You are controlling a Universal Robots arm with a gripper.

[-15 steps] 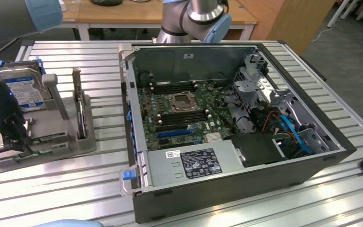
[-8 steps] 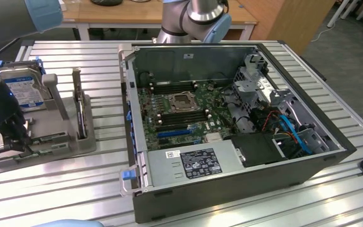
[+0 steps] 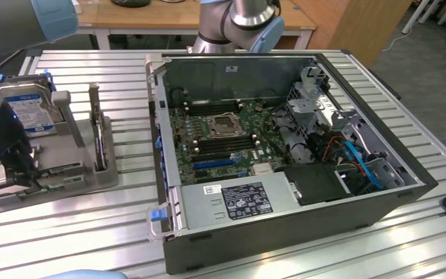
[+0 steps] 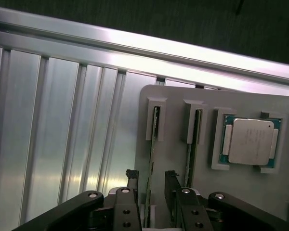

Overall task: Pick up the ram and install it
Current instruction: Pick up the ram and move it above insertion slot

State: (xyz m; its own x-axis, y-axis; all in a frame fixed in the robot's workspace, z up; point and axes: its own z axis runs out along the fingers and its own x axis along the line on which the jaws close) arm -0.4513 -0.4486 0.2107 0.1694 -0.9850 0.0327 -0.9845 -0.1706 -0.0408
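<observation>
Ram (image 4: 153,144) stands on its long edge in a slot of the grey holder (image 4: 176,103), directly between the fingers (image 4: 131,179) of the hand (image 4: 151,177), which are spread to either side of the board and do not seem to press on it. It looks light, thin and stiff. It is probably brittle if twisted, and its smooth faces offer little to grip, so a square pinch across the two flat faces near mid-length seems soundest. Just beside it a second stick (image 4: 193,144) stands in its own slot, and beyond that lies the CPU chip (image 4: 251,141). The holder rests on the slatted counter (image 4: 62,120). Farther off, in the exterior view, the open computer case (image 3: 285,232) lies with its memory slots (image 3: 215,148) exposed.
</observation>
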